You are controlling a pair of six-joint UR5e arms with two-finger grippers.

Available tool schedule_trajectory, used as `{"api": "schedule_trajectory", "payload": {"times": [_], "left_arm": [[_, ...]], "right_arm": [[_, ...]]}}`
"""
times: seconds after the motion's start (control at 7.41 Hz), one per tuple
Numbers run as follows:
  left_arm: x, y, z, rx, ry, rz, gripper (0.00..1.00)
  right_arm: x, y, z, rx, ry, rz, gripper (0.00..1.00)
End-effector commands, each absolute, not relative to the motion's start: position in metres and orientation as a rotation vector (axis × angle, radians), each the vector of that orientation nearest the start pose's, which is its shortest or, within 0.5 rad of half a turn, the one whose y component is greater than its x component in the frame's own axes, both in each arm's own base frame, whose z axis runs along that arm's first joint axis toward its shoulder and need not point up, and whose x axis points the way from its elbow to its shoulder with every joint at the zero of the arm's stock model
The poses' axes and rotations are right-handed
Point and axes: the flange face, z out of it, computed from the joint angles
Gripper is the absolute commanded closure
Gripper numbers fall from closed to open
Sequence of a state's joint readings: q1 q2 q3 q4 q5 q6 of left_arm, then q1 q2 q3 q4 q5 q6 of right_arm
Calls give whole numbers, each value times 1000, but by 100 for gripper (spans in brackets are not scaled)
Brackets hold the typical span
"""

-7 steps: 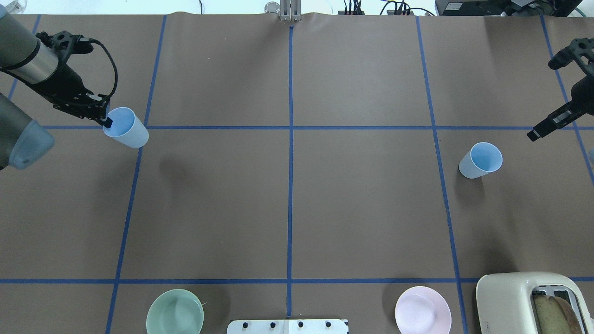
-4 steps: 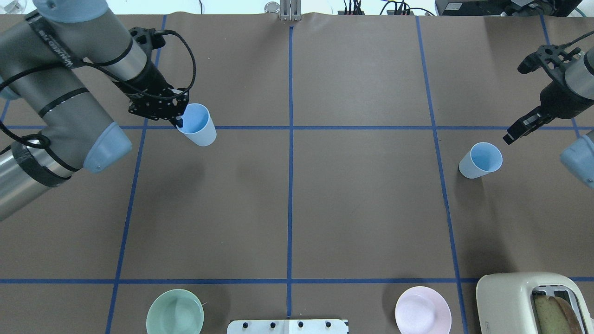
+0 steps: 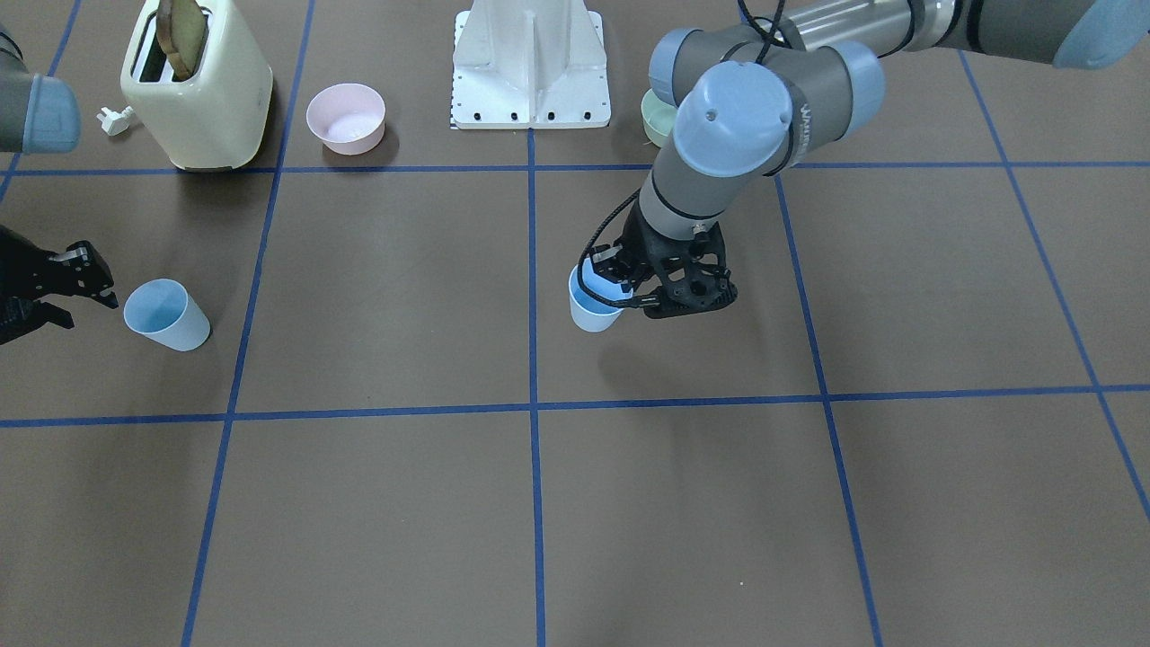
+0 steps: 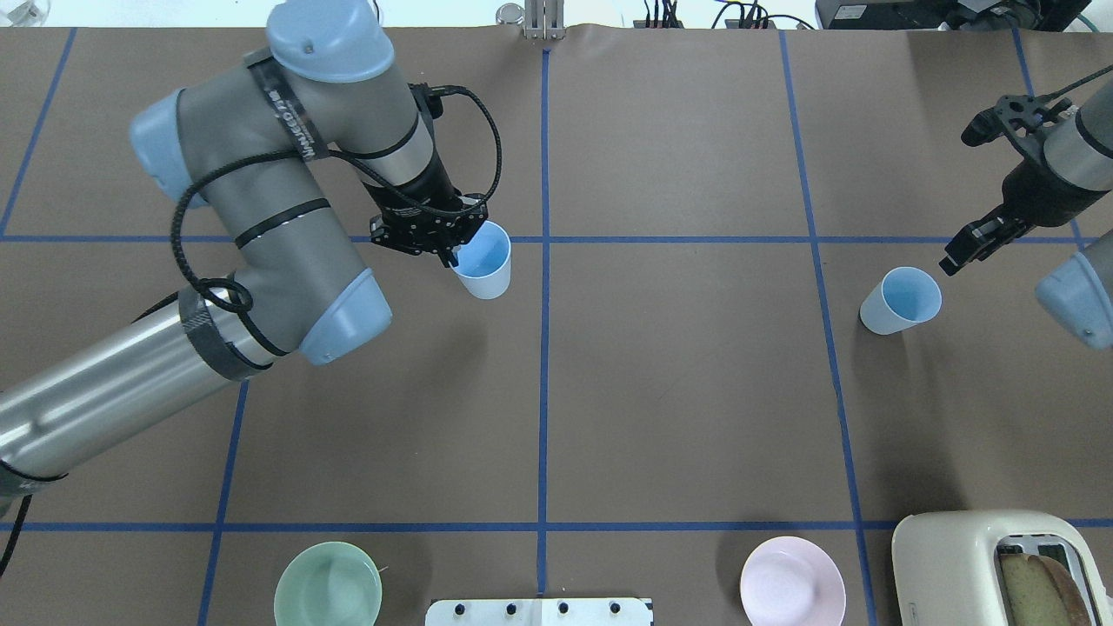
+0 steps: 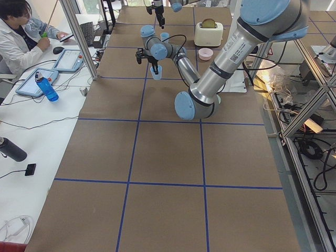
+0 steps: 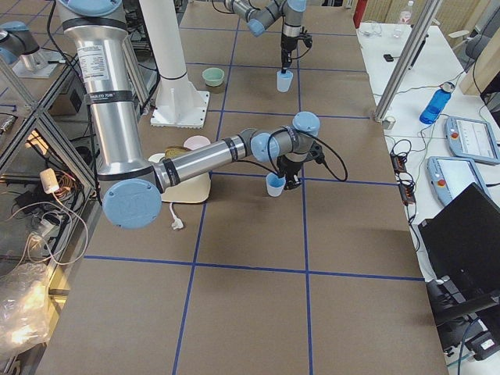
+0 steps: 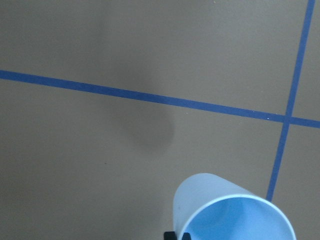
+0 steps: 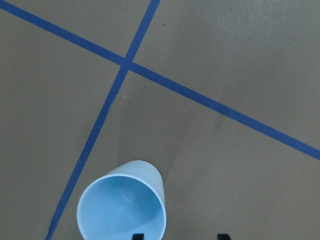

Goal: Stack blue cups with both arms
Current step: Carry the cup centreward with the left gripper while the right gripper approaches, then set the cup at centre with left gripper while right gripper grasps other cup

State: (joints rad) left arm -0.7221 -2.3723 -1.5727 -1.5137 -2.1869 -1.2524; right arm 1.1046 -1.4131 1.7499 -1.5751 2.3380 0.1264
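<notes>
So the left tool [image 4: 449, 252] has one cup [image 4: 483, 265] pinched by the rim, and the other cup [image 4: 902, 300] sits upright just beside the open, empty right tool [image 4: 956, 253].

There are two blue cups: one cup [image 4: 483, 271] near the middle, another cup [image 4: 901, 301] on the right. Two arms reach in, a left arm [image 4: 261, 217] and a right arm [image 4: 1074, 152]. Two bowls, a green bowl [image 4: 328, 584] and a pink bowl [image 4: 792, 584]. One toaster [image 4: 965, 556] holds one slice of bread [image 4: 1039, 587]. One white base [image 3: 530, 63].
</notes>
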Motion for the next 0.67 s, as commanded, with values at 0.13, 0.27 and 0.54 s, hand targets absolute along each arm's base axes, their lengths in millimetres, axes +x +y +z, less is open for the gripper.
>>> {"api": "schedule_trajectory", "payload": {"times": [0.13, 0.27, 0.54], "left_arm": [[513, -528, 153, -150, 902, -158, 100], [528, -525, 161, -144, 906, -145, 100], [541, -520, 165, -141, 916, -144, 100]], "right_arm": [[-194, -524, 488, 64, -825, -417, 42], [-198, -522, 489, 63, -817, -423, 42], [-216, -516, 491, 52, -802, -453, 42]]}}
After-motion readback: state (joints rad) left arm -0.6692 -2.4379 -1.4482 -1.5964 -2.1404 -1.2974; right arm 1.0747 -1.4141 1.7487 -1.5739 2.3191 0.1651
